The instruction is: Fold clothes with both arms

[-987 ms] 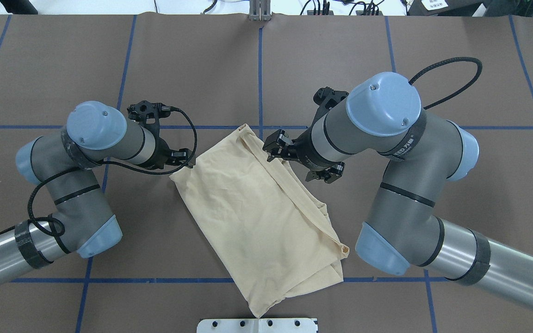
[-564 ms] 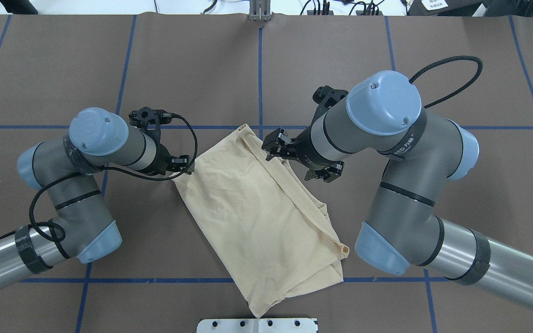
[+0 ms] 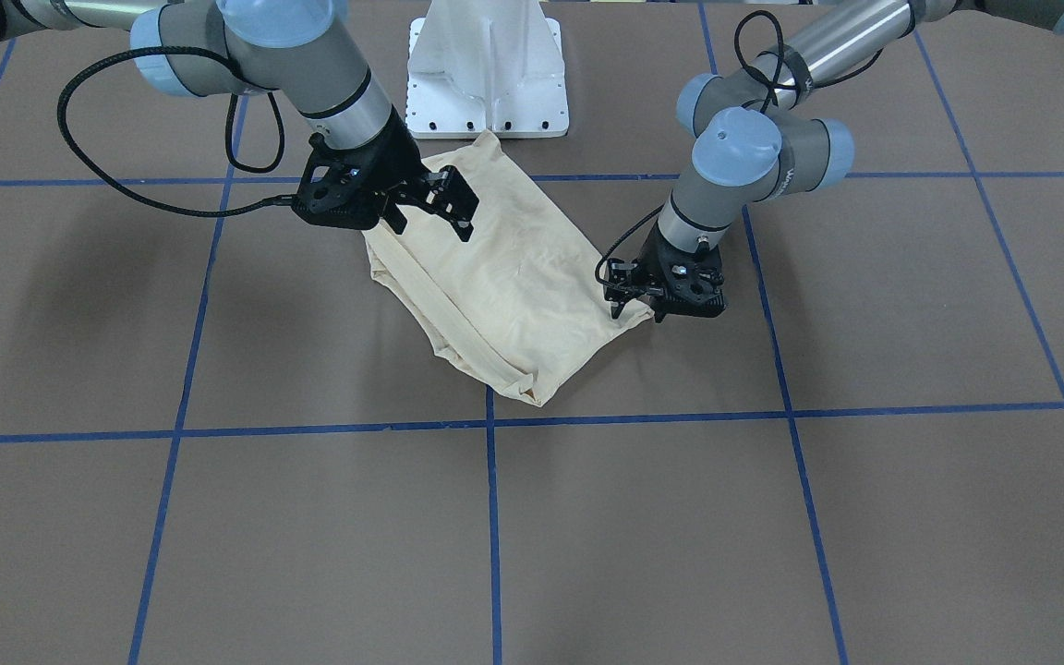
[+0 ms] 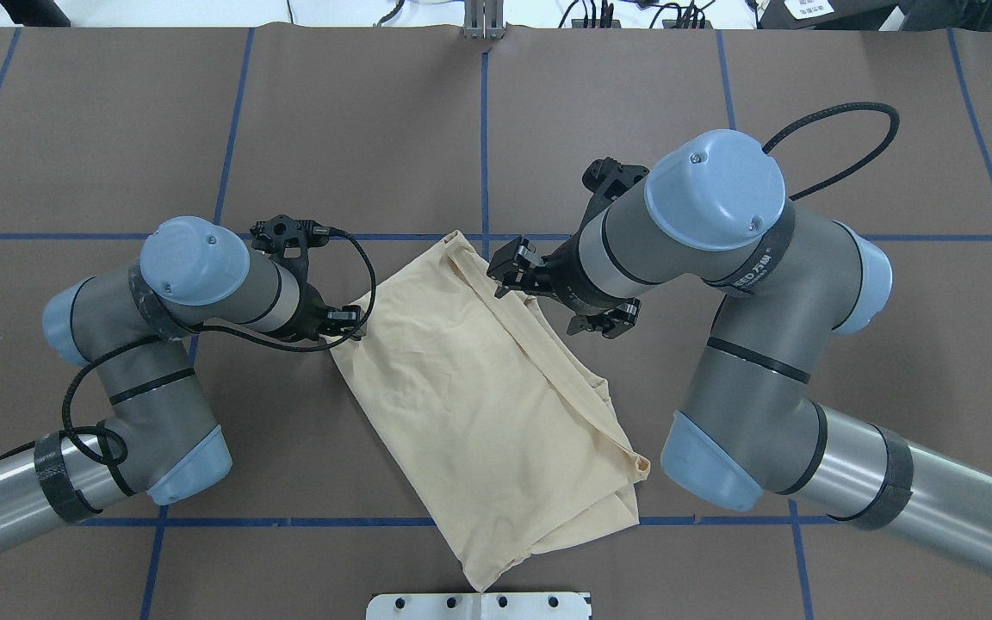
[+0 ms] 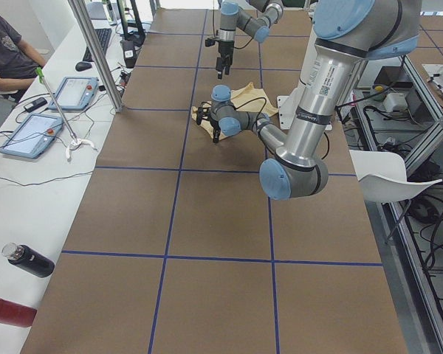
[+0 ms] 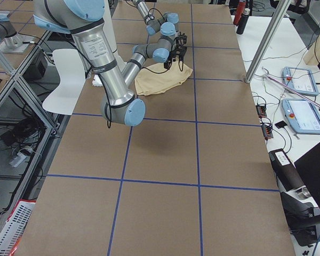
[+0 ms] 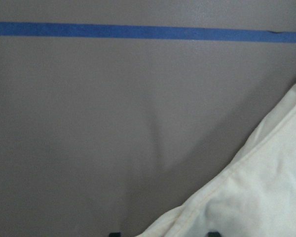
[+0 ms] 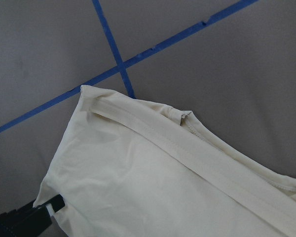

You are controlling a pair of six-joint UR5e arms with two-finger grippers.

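Observation:
The cream-yellow T-shirt (image 4: 479,405) lies folded in a long diagonal strip on the brown table; its print and label are hidden. My left gripper (image 4: 351,334) is low at the shirt's left corner. In the left wrist view its two tips stand apart at the bottom edge with the corner of the shirt (image 7: 256,197) between them, so it is open. My right gripper (image 4: 503,274) is open and hovers well above the folded hem near the shirt's far corner (image 8: 153,187). In the front view the left gripper (image 3: 635,312) is on the right and the right gripper (image 3: 458,208) on the left.
The white pedestal base (image 4: 479,605) stands at the near edge, just behind the shirt's near end. Blue tape lines (image 4: 484,129) grid the table. A side bench with tablets (image 5: 29,133) and bottles (image 5: 26,259) runs along the far edge, with a seated person (image 5: 4,44).
My left arm has moved toward the robot's side and lowered at the shirt's left corner, which now lies flatter and slightly shifted. The right arm has barely moved.

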